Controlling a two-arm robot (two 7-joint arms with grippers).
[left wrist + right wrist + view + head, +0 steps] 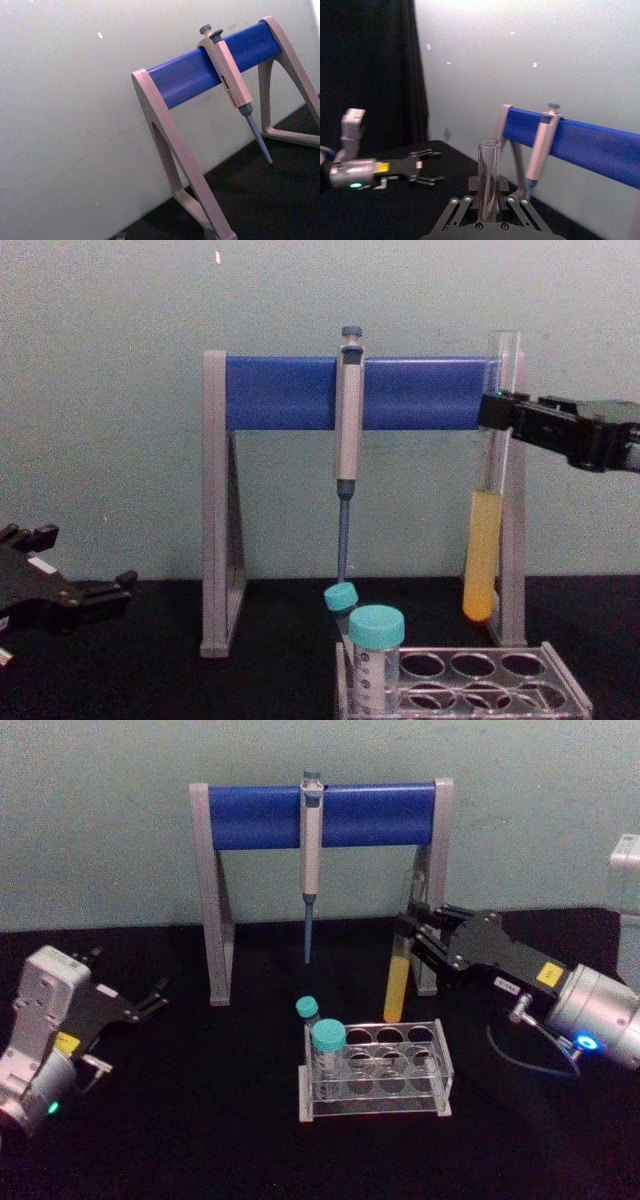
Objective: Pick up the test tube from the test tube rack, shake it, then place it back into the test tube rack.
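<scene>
Two fingers of our right gripper [409,936] clamp the tube [397,982] high up. We see it nearly upright, mouth up, round end just above the rack [441,1072]; our left gripper [155,999] lies at left, fingers spread.

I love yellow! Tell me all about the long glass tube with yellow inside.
The test tube is long, thin, clear glass, open on top, round at the bottom, with yellow liquid in its lower part. It hangs nearly upright above the test tube rack, not touching it. The right pincer is shut on its upper part.
</scene>
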